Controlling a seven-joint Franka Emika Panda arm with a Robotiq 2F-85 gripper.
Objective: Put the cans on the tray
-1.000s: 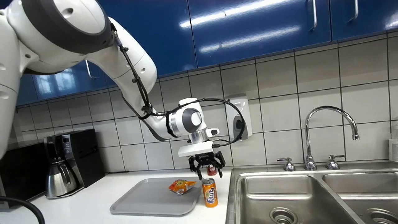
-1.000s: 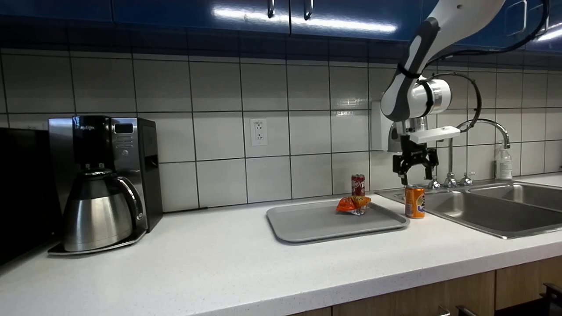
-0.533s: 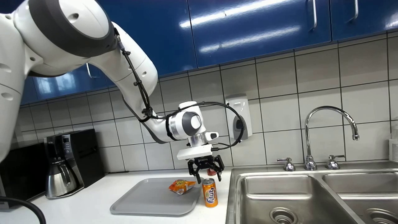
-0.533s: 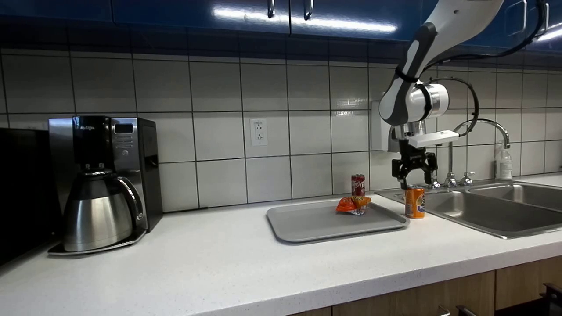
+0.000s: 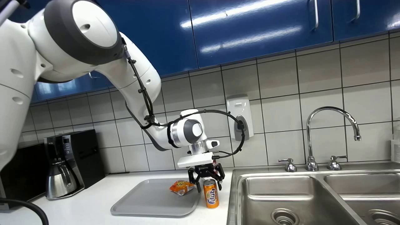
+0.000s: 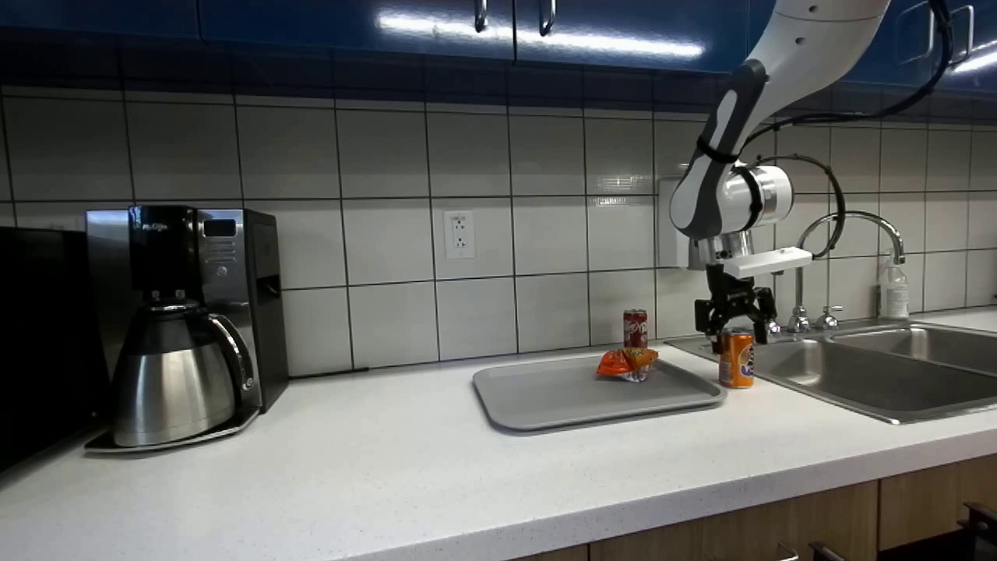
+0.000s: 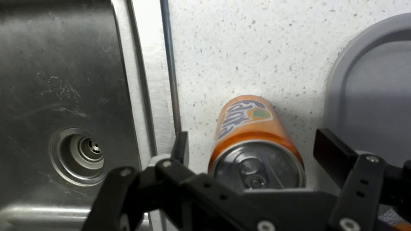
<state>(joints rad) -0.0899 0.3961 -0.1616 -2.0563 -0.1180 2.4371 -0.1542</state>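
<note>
Lowering around the upright orange-yellow metal drink can with a silver top [image 5: 211,197], with the black two-fingered gripper [image 5: 209,188] sitting lower than half a second ago in both exterior views: about level with the lid then, down beside the upper wall now. Holding the fingers [image 7: 332,154] apart, one on each side, with speckled white counter [image 7: 257,48] visible in both gaps, so not clamped on anything. Leaving that can unmoved, between the steel sink [image 7: 155,64] and the flat grey rectangular tray with rounded corners [image 6: 561,397], just beside the tray. Presumably saving for later the darker red-brown can [image 6: 635,327], seemingly beyond the tray's far edge, partly hidden behind the crinkled orange snack packet [image 6: 627,362]. Probably done with most aiming and near a first grasp, with neither can on the tray. Worth staying centred while closing, to avoid tipping the can.
</note>
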